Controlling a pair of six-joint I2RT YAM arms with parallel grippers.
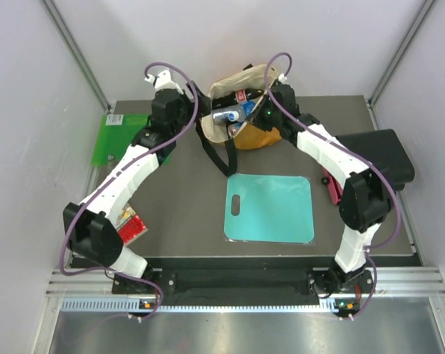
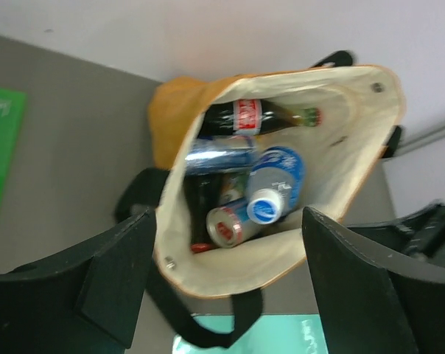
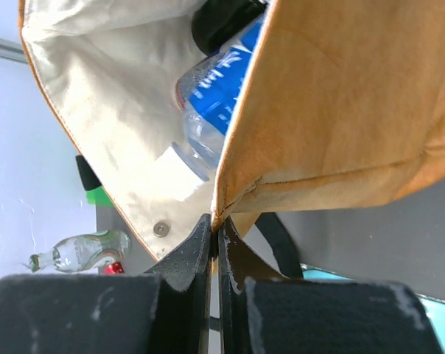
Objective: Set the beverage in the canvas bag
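The canvas bag (image 1: 256, 136) is sitting open-mouthed at the far middle of the tabletop (image 1: 171, 206), with a water bottle (image 2: 275, 181), a cola bottle (image 2: 252, 116) and cans (image 2: 226, 225) lying inside. The left pincer (image 2: 228, 219) is hovering over that mouth, spread wide and gripping nothing. The right pincer (image 3: 215, 225) is pinching the bag's rim tight.

On the table (image 1: 186, 195): canvas bag (image 1: 258, 138) at the back, teal cutting board (image 1: 270, 209) in the middle, green board (image 1: 108, 145) and red packet (image 1: 132, 228) left, black box (image 1: 381, 151) right.
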